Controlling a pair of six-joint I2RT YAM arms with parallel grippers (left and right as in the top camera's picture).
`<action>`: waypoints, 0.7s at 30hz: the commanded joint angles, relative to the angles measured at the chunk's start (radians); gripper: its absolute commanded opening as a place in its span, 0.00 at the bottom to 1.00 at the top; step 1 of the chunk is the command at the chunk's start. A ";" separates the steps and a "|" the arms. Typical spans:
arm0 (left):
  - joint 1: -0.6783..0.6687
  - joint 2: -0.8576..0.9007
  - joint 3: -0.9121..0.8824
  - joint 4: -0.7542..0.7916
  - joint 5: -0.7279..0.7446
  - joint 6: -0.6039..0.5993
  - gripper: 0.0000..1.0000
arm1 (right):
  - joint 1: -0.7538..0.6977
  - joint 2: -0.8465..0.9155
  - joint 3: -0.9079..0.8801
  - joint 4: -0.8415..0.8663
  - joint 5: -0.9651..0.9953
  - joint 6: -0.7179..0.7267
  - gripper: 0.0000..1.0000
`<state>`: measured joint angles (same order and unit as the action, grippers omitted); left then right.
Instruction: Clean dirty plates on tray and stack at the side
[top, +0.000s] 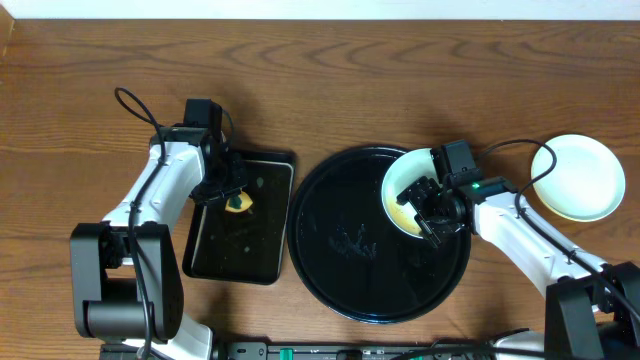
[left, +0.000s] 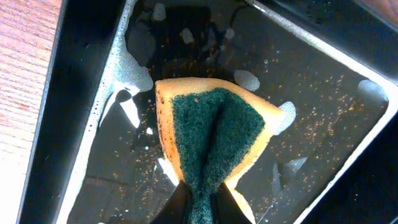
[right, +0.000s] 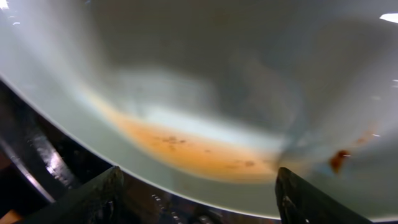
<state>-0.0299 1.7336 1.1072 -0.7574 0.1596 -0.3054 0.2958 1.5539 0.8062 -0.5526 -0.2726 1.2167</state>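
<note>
A pale plate (top: 402, 183) smeared with orange-brown sauce lies at the upper right of the round black tray (top: 330, 250). My right gripper (top: 430, 208) is at that plate's front edge. In the right wrist view its fingers (right: 199, 199) stand wide apart, with the plate's rim (right: 217, 81) just in front of them. A second pale plate (top: 578, 177) lies on the table at the far right and looks clean. No third plate shows. My left gripper (top: 230, 193) is shut on a yellow and green sponge (left: 214, 130), folded between the fingers (left: 202, 208).
A rectangular black tray (top: 230, 250) lies left of the round tray, under the sponge. It is wet, with foam patches and brown specks (left: 323, 87). Water streaks lie on the round tray's floor (top: 350, 240). Cables trail from both arms.
</note>
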 joint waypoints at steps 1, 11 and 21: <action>0.000 -0.005 -0.006 0.002 0.016 0.021 0.07 | -0.069 -0.068 0.013 0.018 -0.037 -0.097 0.75; 0.001 -0.005 -0.006 0.005 0.016 0.025 0.08 | -0.240 -0.303 0.163 -0.388 0.023 -0.231 0.79; 0.000 -0.005 -0.006 0.013 0.017 0.025 0.07 | -0.291 -0.472 0.017 -0.444 0.035 -0.284 0.84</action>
<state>-0.0299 1.7336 1.1072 -0.7437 0.1753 -0.2905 0.0162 1.0916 0.8921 -1.0336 -0.2199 0.9768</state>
